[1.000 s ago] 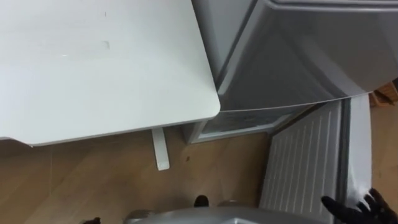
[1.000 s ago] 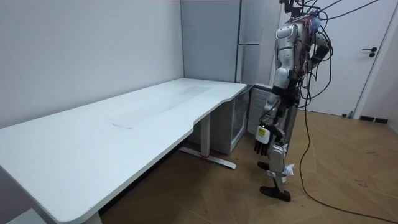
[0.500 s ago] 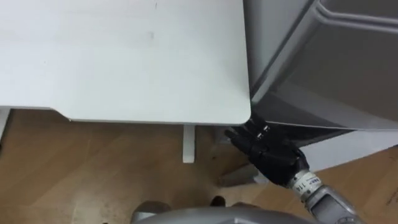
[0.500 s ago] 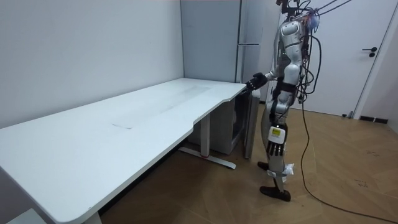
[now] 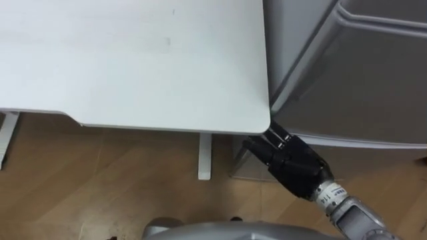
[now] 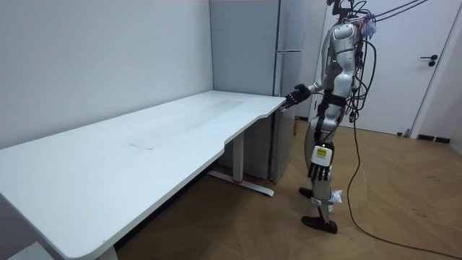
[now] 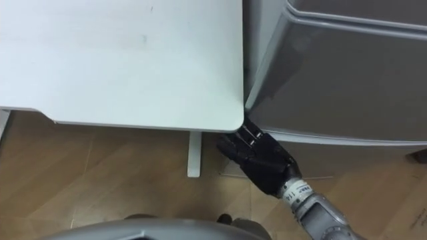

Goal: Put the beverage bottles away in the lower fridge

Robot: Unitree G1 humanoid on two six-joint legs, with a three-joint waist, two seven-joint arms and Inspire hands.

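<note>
Stands at fridge [image 5: 360, 73], reaches straight-fingered right hand [image 5: 297, 167] beside bench [image 5: 133, 67] corner — seemingly touching fridge — with left hand [image 6: 315, 160] hanging.

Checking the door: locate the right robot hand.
Right robot hand: lower right in the eye views, at the fridge door, beside the white table's corner.

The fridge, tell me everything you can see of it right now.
The fridge is a tall grey cabinet with smooth, metal-looking fronts. It stands upright on the wood floor, close against the end of the white table. Horizontal seams divide its front into doors, and all of them look shut. The robot's right hand reaches, fingers straight, to its lower front just beside the table's corner.
</note>
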